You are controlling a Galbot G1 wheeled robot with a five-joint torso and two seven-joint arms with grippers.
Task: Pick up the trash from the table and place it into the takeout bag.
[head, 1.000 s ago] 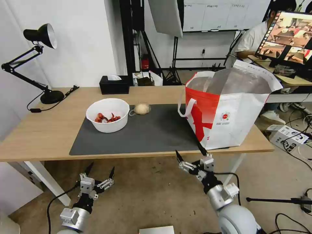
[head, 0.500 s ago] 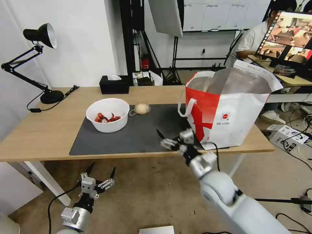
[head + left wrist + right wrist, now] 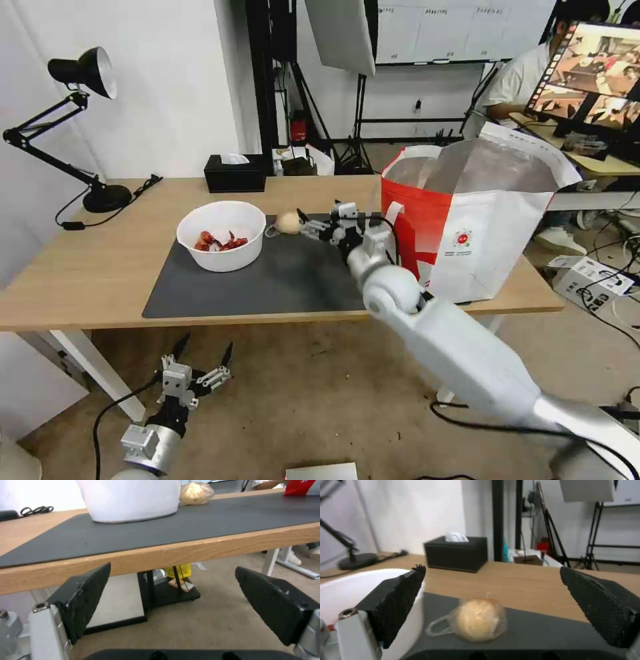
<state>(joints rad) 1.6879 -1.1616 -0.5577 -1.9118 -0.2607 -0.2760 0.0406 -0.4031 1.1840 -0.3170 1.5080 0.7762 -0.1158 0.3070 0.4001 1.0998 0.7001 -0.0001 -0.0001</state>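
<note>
Right gripper (image 3: 308, 225) fingers spread, just beside beige lump (image 3: 288, 223) near bowl (image 3: 221, 235). Lump likely light, soft, slippery wrap: pinch middle. Left gripper (image 3: 197, 360) open below surface (image 3: 93, 267).

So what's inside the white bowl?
Red food scraps lie at the bottom of the white bowl, which sits on the dark mat. The near wall hides a strip of the bottom, so anything lying there can't be seen.
</note>
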